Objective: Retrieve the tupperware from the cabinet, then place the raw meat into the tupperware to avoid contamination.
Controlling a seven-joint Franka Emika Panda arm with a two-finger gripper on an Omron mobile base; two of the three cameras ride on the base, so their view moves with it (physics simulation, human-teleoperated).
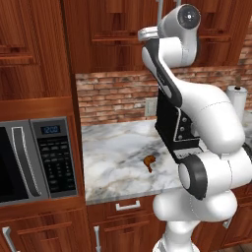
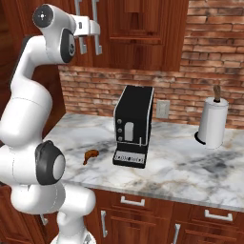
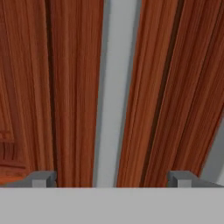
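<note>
My gripper [image 3: 113, 178] is open and raised against the doors of the upper cabinet [image 2: 143, 28]. Its two fingertips [image 3: 43, 178] stand on either side of a vertical silver bar handle [image 3: 116, 87], very close to the dark reddish wood [image 3: 74, 87]. Nothing is held. The cabinet doors are shut and the tupperware is hidden. The raw meat [image 1: 150, 161], a small reddish-brown drumstick, lies on the marble counter [image 2: 190, 167] left of the coffee machine; the same piece shows in the right base view [image 2: 90, 154].
A black coffee machine [image 2: 133, 126] stands mid-counter under the cabinet. A paper towel roll [image 2: 213, 121] is at the right by the brick wall. A microwave [image 1: 34, 160] sits built into the left. Drawers with silver handles [image 2: 132, 201] run below the counter.
</note>
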